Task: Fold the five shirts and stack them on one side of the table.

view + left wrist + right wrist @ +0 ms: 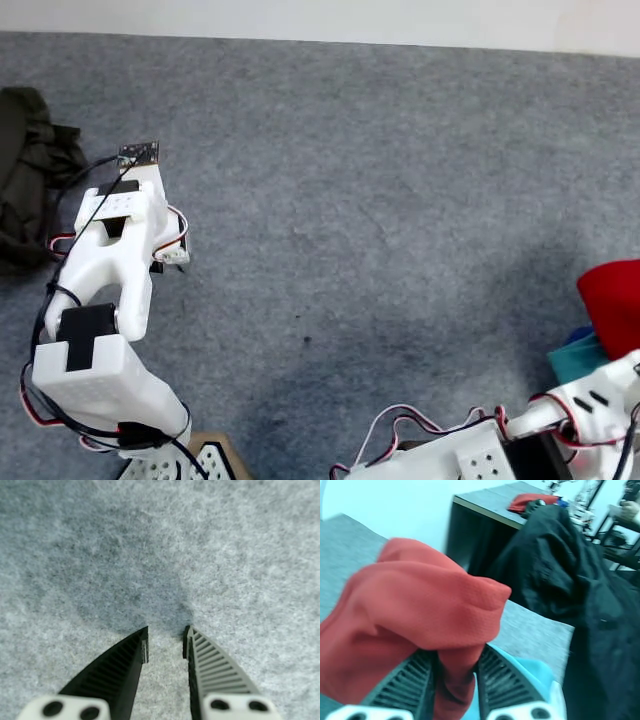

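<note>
Count: two arms, two claws and three shirts (one red, one teal, one dark), plus a blue sliver of cloth too small to identify.

The red shirt (612, 300) is bunched rather than folded and looks smooth and plain. It is at one edge of the grey felt table (380, 180). The teal shirt (577, 358) touches the red shirt and lies partly beneath it. The blue sliver (580, 335) shows between the two. The dark shirt (25, 170) lies crumpled at the opposite edge, well apart from the red shirt.

The right arm (480, 455) is raised, just beside the red shirt, and the right claw (457, 655) is clamped on a fold of it. The left arm (110, 290) stretches out well apart from the red shirt. The left claw (165, 640) points down at the felt with its fingers apart.
</note>
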`<act>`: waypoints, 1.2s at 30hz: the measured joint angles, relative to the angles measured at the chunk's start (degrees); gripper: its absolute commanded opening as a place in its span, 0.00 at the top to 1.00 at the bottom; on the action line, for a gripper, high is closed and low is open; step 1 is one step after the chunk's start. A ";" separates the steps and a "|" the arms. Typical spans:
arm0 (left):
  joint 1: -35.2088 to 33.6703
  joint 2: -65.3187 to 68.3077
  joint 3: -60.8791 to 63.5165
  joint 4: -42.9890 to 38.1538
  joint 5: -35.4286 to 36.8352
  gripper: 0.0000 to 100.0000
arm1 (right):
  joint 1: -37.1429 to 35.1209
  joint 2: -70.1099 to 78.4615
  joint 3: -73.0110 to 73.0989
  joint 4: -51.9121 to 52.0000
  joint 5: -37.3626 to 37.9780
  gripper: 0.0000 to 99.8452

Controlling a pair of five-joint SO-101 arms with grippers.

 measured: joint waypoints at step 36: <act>0.00 0.00 0.00 -0.53 0.00 0.85 | 14.86 -6.33 8.70 -4.57 16.18 0.74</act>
